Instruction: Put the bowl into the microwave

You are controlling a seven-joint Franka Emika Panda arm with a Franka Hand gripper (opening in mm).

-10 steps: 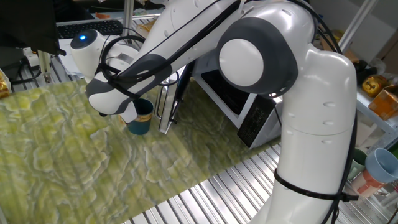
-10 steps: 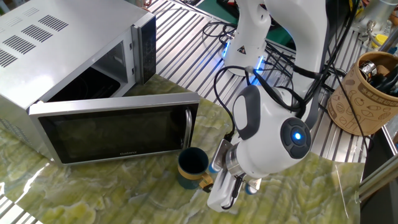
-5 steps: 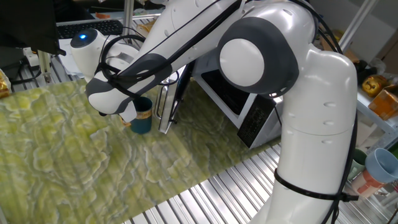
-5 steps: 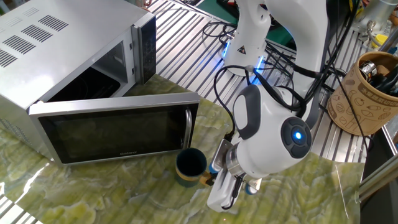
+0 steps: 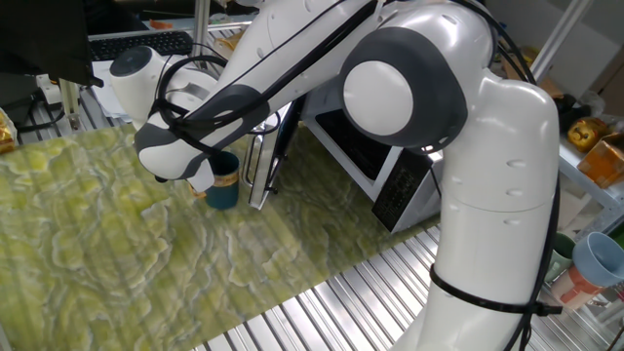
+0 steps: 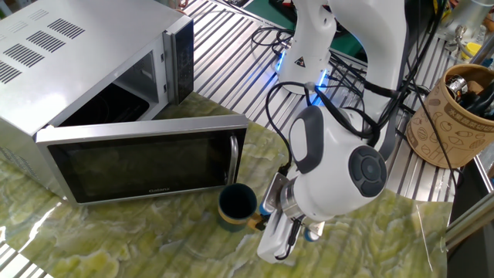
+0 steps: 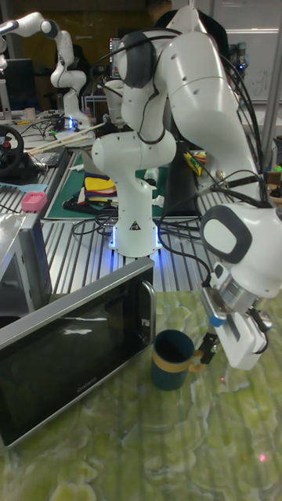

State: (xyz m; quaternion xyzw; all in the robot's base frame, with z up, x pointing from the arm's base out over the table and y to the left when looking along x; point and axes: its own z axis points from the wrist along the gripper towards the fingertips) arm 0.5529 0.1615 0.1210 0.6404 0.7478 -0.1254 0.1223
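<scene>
Gripper is about to pinch the yellow handle of the bowl just ahead of it; bowl looks rigid, light, smooth-glazed, so handle hold seems best

Bowl upright on green marbled mat, just beside open microwave door edge. Arm wrist covers bowl's left side; gripper hidden.

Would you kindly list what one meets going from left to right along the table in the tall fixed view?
Microwave with its open door → bowl → gripper at the bowl's handle.
</scene>
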